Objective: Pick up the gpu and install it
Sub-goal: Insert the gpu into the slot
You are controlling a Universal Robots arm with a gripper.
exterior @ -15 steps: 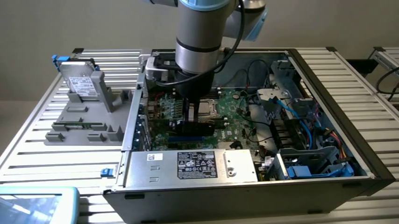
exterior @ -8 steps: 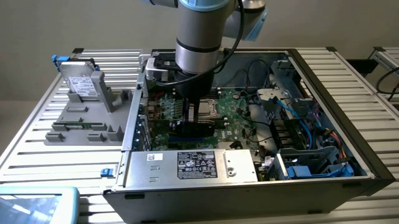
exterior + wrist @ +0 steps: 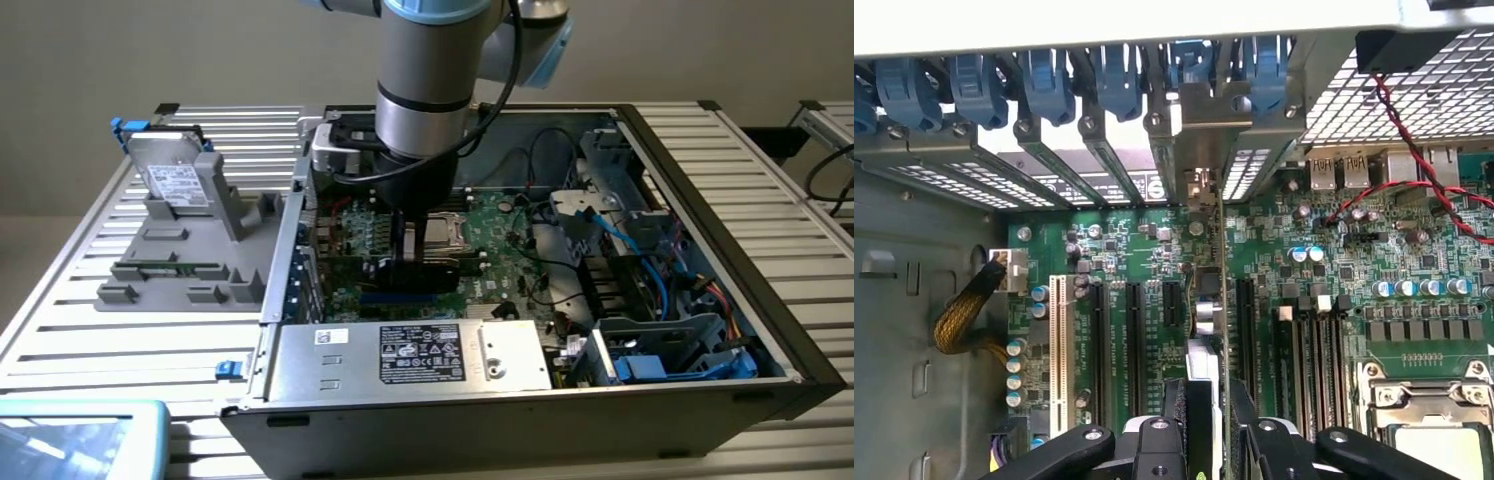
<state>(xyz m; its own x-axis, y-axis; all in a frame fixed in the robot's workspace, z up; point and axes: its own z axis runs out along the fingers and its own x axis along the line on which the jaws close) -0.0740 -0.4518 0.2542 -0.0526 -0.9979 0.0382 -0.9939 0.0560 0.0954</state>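
Note:
The gpu (image 3: pixel 416 272) stands on edge inside the open computer case (image 3: pixel 721 230), low over the green motherboard (image 3: pixel 501 235). My gripper (image 3: pixel 430 242) reaches down from above and is shut on it. In the wrist view the gpu (image 3: pixel 1201 365) is edge-on between my two black fingers (image 3: pixel 1154 445), with my gripper (image 3: pixel 1209 445) shut on the card. Its silver bracket (image 3: pixel 1199 135) lines up with a rear slot opening of the case. The card runs between two black expansion slots (image 3: pixel 1134 340). Whether its edge sits in a slot is hidden.
A grey holder (image 3: pixel 187 260) at the exterior view's left carries a grey drive (image 3: pixel 174 180) and a memory stick (image 3: pixel 167 268). Inside the case are the power supply (image 3: pixel 414 355), a drive cage (image 3: pixel 667 350), blue slot clips (image 3: pixel 1044 80), the processor socket (image 3: pixel 1429 425) and red-black wires (image 3: pixel 1414 170).

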